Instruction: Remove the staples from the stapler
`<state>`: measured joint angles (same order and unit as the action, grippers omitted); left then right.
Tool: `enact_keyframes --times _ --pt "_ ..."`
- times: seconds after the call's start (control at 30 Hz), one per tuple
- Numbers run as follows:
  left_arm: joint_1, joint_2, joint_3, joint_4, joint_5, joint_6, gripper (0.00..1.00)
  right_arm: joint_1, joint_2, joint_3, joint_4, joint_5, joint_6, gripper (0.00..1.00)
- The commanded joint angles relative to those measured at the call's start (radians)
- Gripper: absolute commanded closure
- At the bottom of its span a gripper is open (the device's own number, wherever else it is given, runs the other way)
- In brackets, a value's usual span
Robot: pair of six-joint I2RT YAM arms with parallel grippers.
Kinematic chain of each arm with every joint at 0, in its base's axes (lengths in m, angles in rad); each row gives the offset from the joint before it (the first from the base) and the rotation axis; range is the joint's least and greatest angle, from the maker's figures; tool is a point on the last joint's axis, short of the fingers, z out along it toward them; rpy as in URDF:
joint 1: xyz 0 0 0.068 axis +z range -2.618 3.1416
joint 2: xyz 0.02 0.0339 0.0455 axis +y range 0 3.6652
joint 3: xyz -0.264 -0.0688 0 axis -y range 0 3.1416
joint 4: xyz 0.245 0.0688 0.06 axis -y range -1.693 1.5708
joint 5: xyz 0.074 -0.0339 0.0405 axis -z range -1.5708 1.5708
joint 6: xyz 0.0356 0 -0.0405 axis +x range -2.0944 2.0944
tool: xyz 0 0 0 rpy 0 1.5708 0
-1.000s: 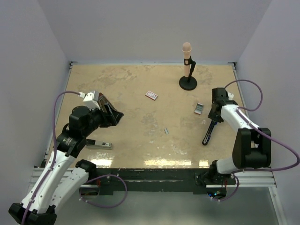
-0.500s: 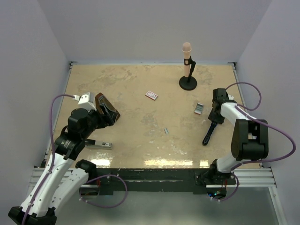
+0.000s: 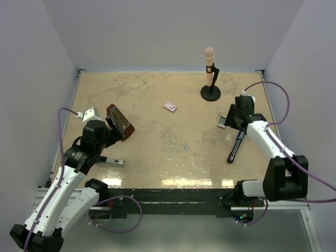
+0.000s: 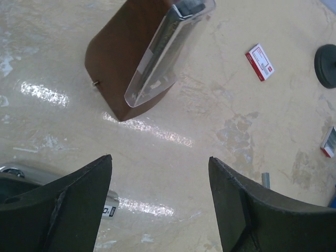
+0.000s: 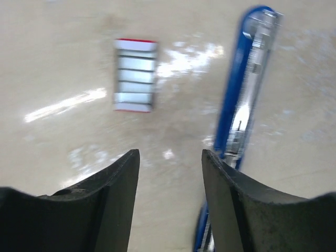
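Top view: the small silvery strip of staples [image 3: 185,146] lies loose on the beige tabletop [image 3: 157,89], centre-near, its long axis near-to-far and slightly tilted. It sits left of my right pincer [image 3: 232,124], the closer one. Left wrist view: my left pincer [image 4: 158,161] gapes wide and empty, with the strip to its right, a dull grey sliver. Right wrist view: jaws parted, gripping nothing, strip out of sight.

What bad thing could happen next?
The right gripper hangs open close to the blue stapler and the red-edged tray; coming down, a finger might knock either one away. The loose staples lie flat on the table and might slide instead of being pinched.
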<state>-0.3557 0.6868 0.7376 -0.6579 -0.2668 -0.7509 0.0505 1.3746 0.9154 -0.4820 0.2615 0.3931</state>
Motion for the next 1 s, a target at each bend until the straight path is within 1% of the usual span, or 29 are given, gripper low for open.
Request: enact_keyframes --times 0.0,0.03,0.07,0.1,0.13,0.2,0.3,0.37,0.4,0.47,0.5,0.53,0.6,0.63,0.67,0.7,0.73,0.8,0.83,0.87,0.97 --pt "0.003 0.005 0.077 -0.074 -0.118 -0.120 0.22 0.141 -0.130 -0.026 0.150 -0.158 -0.068 0.45" --pt "0.004 0.019 0.085 -0.088 -0.129 -0.131 0.21 0.205 -0.166 -0.044 0.180 -0.197 -0.079 0.44" --pt "0.004 0.026 0.091 -0.110 -0.137 -0.145 0.22 0.239 -0.181 -0.055 0.210 -0.232 -0.074 0.43" --pt "0.007 0.033 0.100 -0.121 -0.149 -0.153 0.22 0.273 -0.195 -0.065 0.276 -0.260 -0.065 0.43" --pt "0.009 0.045 0.101 -0.131 -0.152 -0.163 0.22 0.343 -0.207 -0.090 0.316 -0.290 -0.048 0.43" --pt "0.021 0.057 0.105 -0.138 -0.149 -0.171 0.22 0.417 -0.224 -0.111 0.422 -0.315 -0.031 0.43" --pt "0.035 0.075 0.103 -0.161 -0.153 -0.203 0.22 0.561 -0.186 -0.116 0.502 -0.327 -0.016 0.43" --pt "0.053 0.085 0.105 -0.199 -0.176 -0.248 0.23 0.620 -0.160 -0.107 0.539 -0.321 -0.022 0.43" --pt "0.064 0.088 0.106 -0.210 -0.193 -0.257 0.23 0.682 -0.128 -0.105 0.583 -0.318 -0.025 0.42" --pt "0.116 0.100 0.109 -0.235 -0.189 -0.278 0.23 0.748 -0.094 -0.099 0.634 -0.312 -0.046 0.40" --pt "0.139 0.112 0.109 -0.239 -0.181 -0.283 0.26 0.809 -0.051 -0.096 0.685 -0.306 -0.054 0.36" --pt "0.191 0.121 0.108 -0.247 -0.173 -0.295 0.27 0.839 -0.023 -0.087 0.709 -0.298 -0.074 0.36" --pt "0.250 0.149 0.109 -0.273 -0.141 -0.298 0.29 0.917 0.056 -0.067 0.781 -0.289 -0.100 0.32" --pt "0.315 0.160 0.109 -0.279 -0.126 -0.288 0.29 0.937 0.084 -0.056 0.799 -0.286 -0.124 0.30" --pt "0.349 0.168 0.106 -0.279 -0.083 -0.274 0.30 0.954 0.112 -0.044 0.834 -0.288 -0.137 0.29" --pt "0.388 0.177 0.103 -0.272 -0.057 -0.260 0.30 0.983 0.176 -0.021 0.856 -0.292 -0.160 0.29" --pt "0.453 0.181 0.098 -0.258 -0.033 -0.239 0.30 0.997 0.207 -0.006 0.876 -0.304 -0.171 0.28" --pt "0.516 0.195 0.074 -0.250 0.029 -0.228 0.30 1.029 0.279 0.049 0.910 -0.343 -0.198 0.28" --pt "0.576 0.198 0.066 -0.243 0.050 -0.213 0.30 1.042 0.341 0.069 0.921 -0.349 -0.207 0.28" --pt "0.601 0.204 0.053 -0.240 0.075 -0.209 0.30 1.054 0.368 0.086 0.936 -0.352 -0.215 0.28" --pt "0.652 0.217 0.026 -0.217 0.084 -0.205 0.30 1.109 0.460 0.158 0.967 -0.360 -0.243 0.28"
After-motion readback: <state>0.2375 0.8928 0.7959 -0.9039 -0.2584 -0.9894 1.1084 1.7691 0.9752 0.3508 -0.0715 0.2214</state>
